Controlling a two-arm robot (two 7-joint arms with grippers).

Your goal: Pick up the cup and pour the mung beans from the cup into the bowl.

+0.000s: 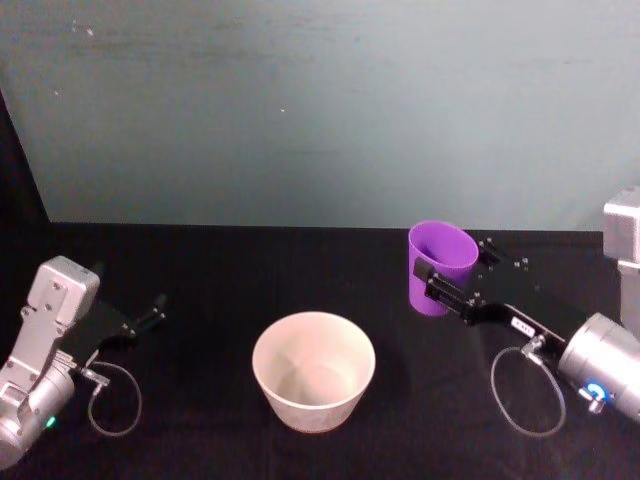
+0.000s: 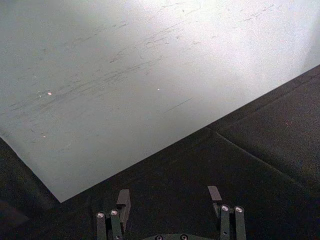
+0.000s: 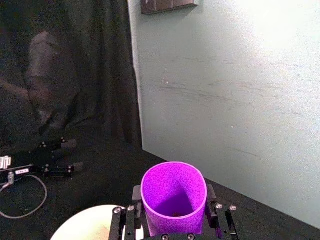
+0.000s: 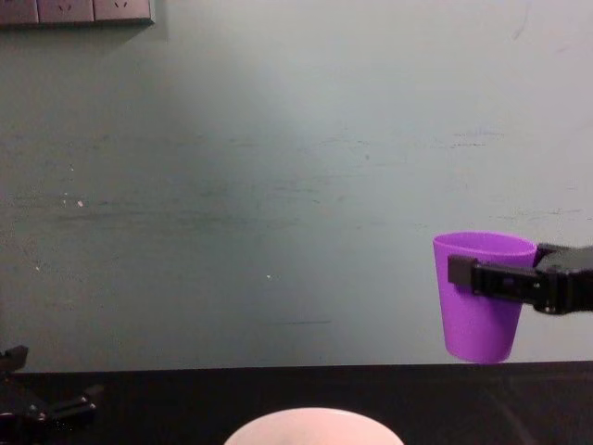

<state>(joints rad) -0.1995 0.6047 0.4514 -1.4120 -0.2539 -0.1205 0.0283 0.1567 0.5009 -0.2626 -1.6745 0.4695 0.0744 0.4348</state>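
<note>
Lower centre on the counter (image 1: 200, 270): bowl (image 1: 312, 408). Right of it, cup (image 1: 438, 255) upright, off the counter, right tool (image 1: 452, 268) clamped on its upper wall. Left tool (image 1: 150, 312) idle lower left, spread wide. Risk: tilting short of the bowl dumps contents on counter.

— What colours are seen?
— The cup (image 1: 441, 262) is coloured bright purple; the bowl (image 1: 312, 405) is tinted pale pinkish-white.
— And elsewhere?
— The table (image 1: 250, 270) is covered in black; the wall (image 1: 320, 110) is painted pale green.
</note>
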